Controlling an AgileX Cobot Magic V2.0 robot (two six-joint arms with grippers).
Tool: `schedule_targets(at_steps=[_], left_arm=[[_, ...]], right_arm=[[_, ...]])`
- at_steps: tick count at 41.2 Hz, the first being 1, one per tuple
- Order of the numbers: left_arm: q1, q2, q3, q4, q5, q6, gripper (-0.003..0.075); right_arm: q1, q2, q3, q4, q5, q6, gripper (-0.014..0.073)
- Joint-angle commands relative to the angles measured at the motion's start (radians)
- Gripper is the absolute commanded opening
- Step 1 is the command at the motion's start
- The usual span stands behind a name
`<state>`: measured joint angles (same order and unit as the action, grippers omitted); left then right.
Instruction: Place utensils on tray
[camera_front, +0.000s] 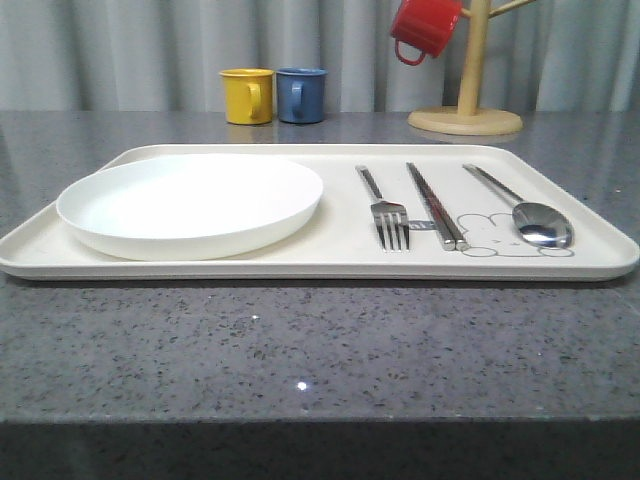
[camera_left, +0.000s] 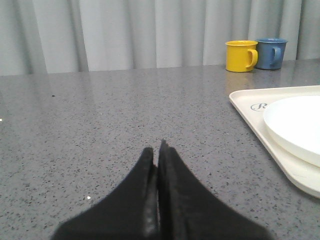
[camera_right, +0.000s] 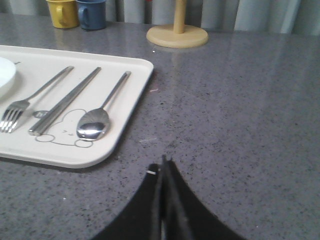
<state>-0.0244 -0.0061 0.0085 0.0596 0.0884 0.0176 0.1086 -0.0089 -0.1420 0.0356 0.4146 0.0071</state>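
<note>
Left gripper fingers pressed together, holding nothing, low over grey countertop beside tray; right gripper likewise closed and empty, over countertop just off tray's opposite edge; on tray, fork, chopsticks, spoon lie side by side, handles pointing away, chopsticks between fork and spoon; white plate fills tray's other half; beyond tray, yellow mug, blue mug stand side by side; red mug hangs on wooden mug tree.
</note>
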Motion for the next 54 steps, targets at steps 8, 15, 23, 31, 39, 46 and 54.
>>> schedule_targets(at_steps=[8,15,23,31,39,46,54], left_arm=[[-0.007,-0.024,-0.001,0.000,-0.080,0.000,-0.0018],[-0.007,-0.024,-0.001,0.000,-0.080,0.000,-0.0018],[-0.007,-0.024,-0.001,0.000,-0.080,0.000,-0.0018],[-0.007,-0.024,-0.001,0.000,-0.080,0.000,-0.0018],[-0.007,-0.024,-0.001,0.000,-0.080,0.000,-0.0018],[-0.007,-0.024,-0.001,0.000,-0.080,0.000,-0.0018],[-0.007,-0.024,-0.001,0.000,-0.080,0.000,-0.0018]], right_arm=[[-0.070,-0.018,0.170,-0.009,-0.406,-0.007,-0.0068],[-0.070,-0.018,0.168,-0.009,-0.409,-0.007,-0.0068],[-0.070,-0.018,0.168,-0.009,-0.409,-0.007,-0.0068],[-0.070,-0.018,0.168,0.009,-0.438,-0.007,-0.0068],[-0.074,-0.018,0.168,0.043,-0.458,-0.007,-0.0068],[-0.074,-0.018,0.168,0.043,-0.457,-0.007,-0.0068],[-0.090,-0.018,0.168,0.043,-0.457,-0.007,-0.0068]])
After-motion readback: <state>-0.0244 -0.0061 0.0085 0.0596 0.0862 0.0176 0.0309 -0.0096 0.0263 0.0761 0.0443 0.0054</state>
